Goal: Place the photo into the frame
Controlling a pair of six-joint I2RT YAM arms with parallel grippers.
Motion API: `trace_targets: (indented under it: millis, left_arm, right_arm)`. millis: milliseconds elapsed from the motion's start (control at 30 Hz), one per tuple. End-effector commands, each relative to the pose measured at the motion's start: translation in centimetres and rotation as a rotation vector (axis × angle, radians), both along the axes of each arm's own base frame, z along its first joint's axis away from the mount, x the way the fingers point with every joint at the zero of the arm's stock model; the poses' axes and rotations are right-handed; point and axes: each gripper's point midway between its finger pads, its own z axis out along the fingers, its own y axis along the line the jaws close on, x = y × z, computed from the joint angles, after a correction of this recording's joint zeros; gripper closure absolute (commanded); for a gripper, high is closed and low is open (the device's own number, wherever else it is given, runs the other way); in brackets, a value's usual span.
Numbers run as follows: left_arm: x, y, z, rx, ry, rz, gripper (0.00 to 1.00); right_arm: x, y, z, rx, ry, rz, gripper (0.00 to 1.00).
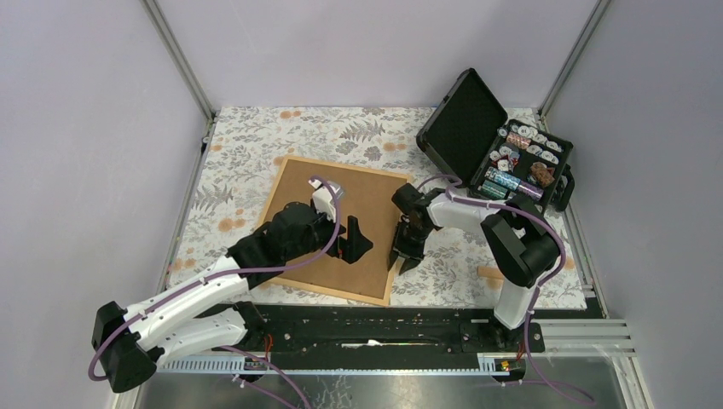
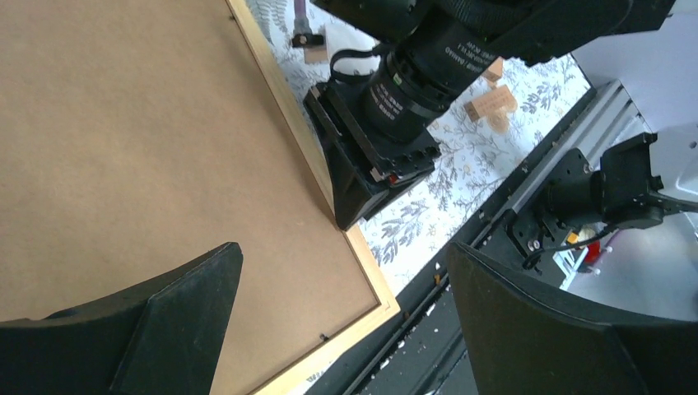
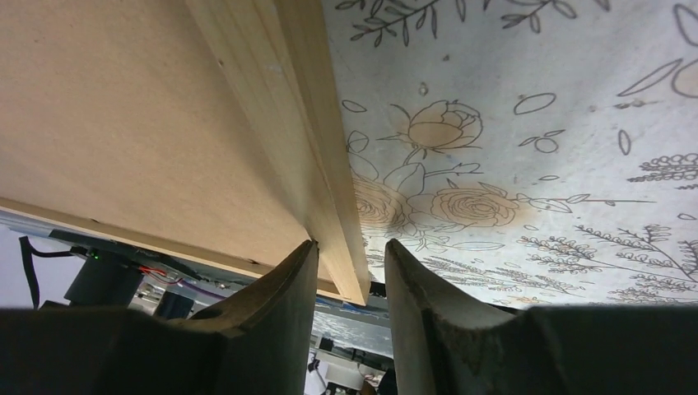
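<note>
The frame (image 1: 341, 292) lies flat on the floral cloth with a plain brown backing board (image 1: 375, 204) filling it. The photo is hidden from every view. My left gripper (image 1: 356, 239) hovers open over the board's near right part; in the left wrist view its wide-apart fingers (image 2: 189, 304) span the frame's near corner (image 2: 366, 263). My right gripper (image 1: 403, 258) is at the frame's right edge. In the right wrist view that gripper (image 3: 351, 243) straddles the pine moulding (image 3: 304, 123): one finger touches the inner side, the other stands a little off the outer side.
An open black hard case (image 1: 503, 153) with several small items sits at the back right. A small wooden block (image 1: 488, 273) lies on the cloth (image 1: 256, 145) near the right arm's base. A black rail (image 1: 384, 328) runs along the near table edge.
</note>
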Motion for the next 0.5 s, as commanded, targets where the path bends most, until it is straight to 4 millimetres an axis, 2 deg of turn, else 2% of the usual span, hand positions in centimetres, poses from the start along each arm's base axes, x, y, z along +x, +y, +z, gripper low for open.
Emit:
trace_targets:
  millis: [0,167,233,300,367,467]
  left_arm:
    - [-0.9,-0.5,0.1,-0.043,0.027,-0.045,0.01]
    - [-1.2,-0.6,-0.3,-0.044,0.046,-0.058,0.01]
    - [-1.3,-0.7,-0.1,-0.048,0.050,-0.065,0.01]
    - [-1.5,-0.8,0.4,-0.054,0.048,-0.079,0.01]
    - [-1.6,-0.8,0.8,-0.055,0.045,-0.084,0.01]
    - [-1.7,-0.6,1.0,-0.052,0.049,-0.080,0.01]
  right_arm:
    - [-0.4,0.2,-1.1,-0.049,-0.002,-0.004,0.57]
    - [-0.3,0.3,-0.8,-0.046,-0.036,-0.002,0.50]
    - [0.0,0.6,-1.0,-0.043,-0.047,0.004,0.43]
    - [0.1,0.6,-1.4,-0.052,-0.049,0.011,0.43]
    - [-0.2,0.2,-1.9,-0.073,-0.039,0.003,0.49]
    - [-1.0,-0.9,-2.7,-0.108,-0.022,-0.022,0.70]
